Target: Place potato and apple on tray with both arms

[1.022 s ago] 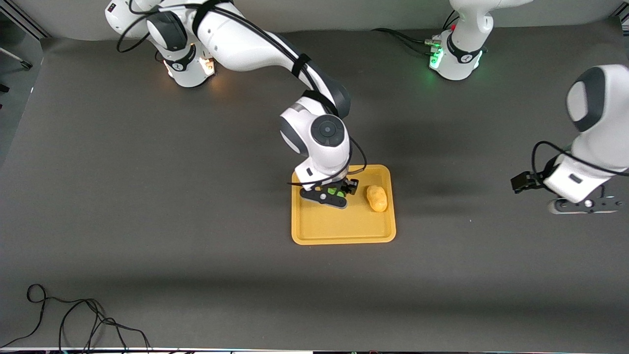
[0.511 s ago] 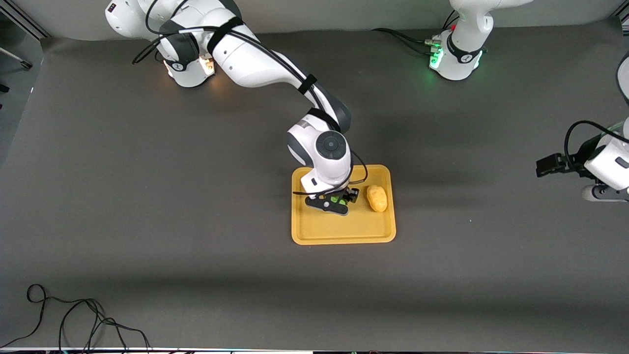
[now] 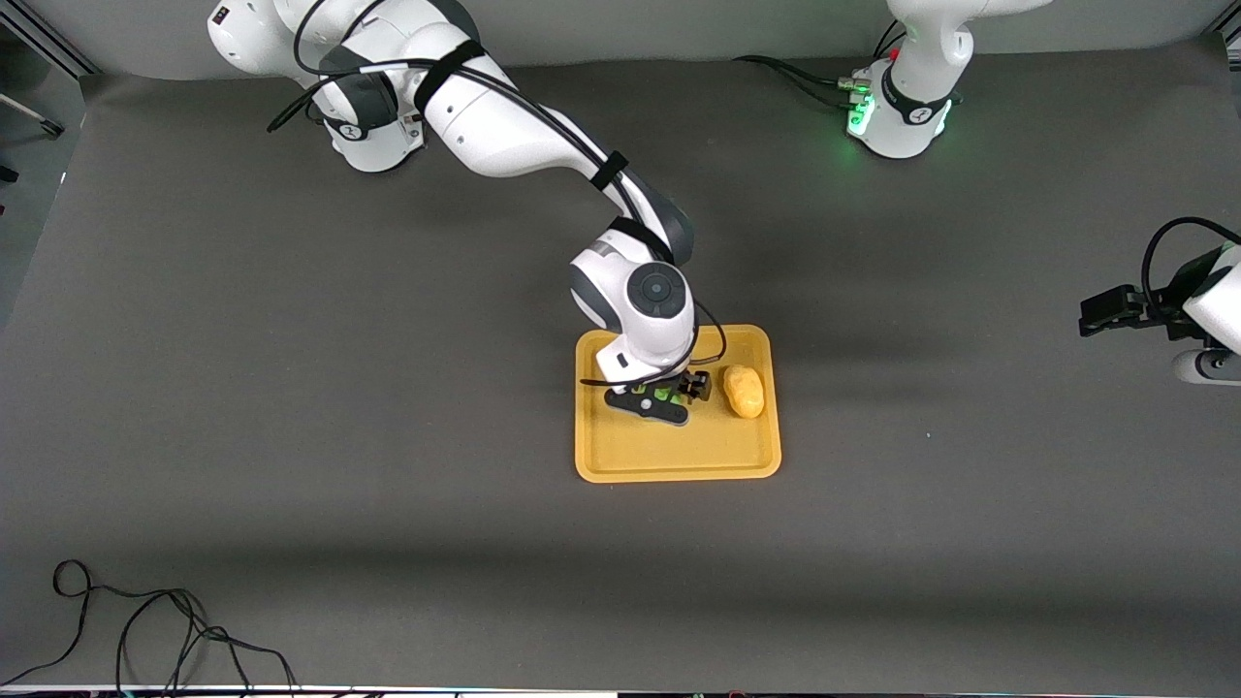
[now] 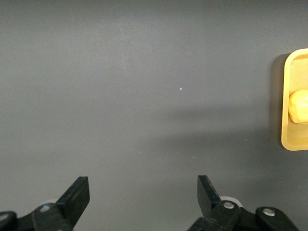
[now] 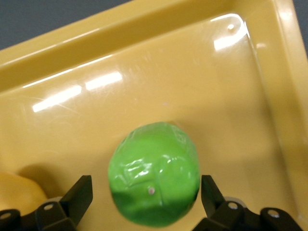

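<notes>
The orange-yellow tray (image 3: pixel 679 456) lies mid-table. On it rests the yellow-orange potato (image 3: pixel 744 391), toward the left arm's end. The green apple (image 3: pixel 662 395) sits on the tray beside the potato, mostly hidden under the right gripper (image 3: pixel 659 399). In the right wrist view the apple (image 5: pixel 154 173) rests on the tray floor (image 5: pixel 192 86) between the open fingers of the right gripper (image 5: pixel 143 192), with a gap at one side; a bit of potato (image 5: pixel 19 192) shows at the edge. The left gripper (image 4: pixel 143 190) hangs open and empty over bare mat, apart from the tray (image 4: pixel 288 96) and potato (image 4: pixel 299 107).
A dark grey mat (image 3: pixel 339 388) covers the table. A black cable (image 3: pixel 145 630) lies coiled at the mat's near corner on the right arm's end. The left gripper (image 3: pixel 1200 368) sits at the table's edge on the left arm's end.
The right gripper has sunk lower onto the tray and its fingers have opened, letting go of the apple. The left arm has drawn back toward its end of the table.
</notes>
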You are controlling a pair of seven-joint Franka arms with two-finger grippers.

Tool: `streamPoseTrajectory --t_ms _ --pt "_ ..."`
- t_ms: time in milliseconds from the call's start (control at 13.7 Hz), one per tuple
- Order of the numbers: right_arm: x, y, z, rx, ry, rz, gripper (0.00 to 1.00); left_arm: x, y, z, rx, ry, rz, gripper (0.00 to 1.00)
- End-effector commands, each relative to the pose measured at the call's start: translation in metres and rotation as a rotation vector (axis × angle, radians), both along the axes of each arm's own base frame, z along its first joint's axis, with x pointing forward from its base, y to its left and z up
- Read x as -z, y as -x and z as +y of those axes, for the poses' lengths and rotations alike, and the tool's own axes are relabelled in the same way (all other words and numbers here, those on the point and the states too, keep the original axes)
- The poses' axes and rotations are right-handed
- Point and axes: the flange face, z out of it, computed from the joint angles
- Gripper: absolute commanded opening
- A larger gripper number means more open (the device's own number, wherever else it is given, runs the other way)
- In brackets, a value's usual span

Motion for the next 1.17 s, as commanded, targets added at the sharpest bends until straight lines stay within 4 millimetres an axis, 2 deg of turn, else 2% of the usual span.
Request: streamPoseTrajectory --t_ms 0,219,438,511,730,949,1096 --pt "-0.075 0.0 -0.004 0.036 -0.004 0.031 1.0 0.004 -0.008 0.005 0.024 -0.009 0.007 1.0" --pt "-0.164 -0.008 -0.037 0.065 0.011 0.06 1.0 0.008 -0.009 0.011 0.029 -0.032 0.021 1.0" --pt "-0.243 -0.028 -0.097 0.056 0.006 0.076 1.0 0.007 -0.008 0.011 0.029 -0.036 0.023 1.0" --pt "-0.269 -0.034 -0.128 0.021 0.009 0.088 1.0 0.009 -0.009 0.011 0.031 -0.036 0.022 1.0" --pt "-0.318 -0.038 -0.22 -0.077 0.055 0.127 1.0 0.009 -0.008 -0.002 0.046 -0.034 0.027 1.0" --pt "-0.348 -0.027 -0.301 -0.163 0.072 0.133 1.0 0.005 -0.006 -0.001 0.047 -0.034 0.024 1.0" --pt "-0.36 -0.026 -0.367 -0.172 0.038 0.14 1.0 0.006 -0.007 -0.001 0.049 -0.034 0.026 1.0"
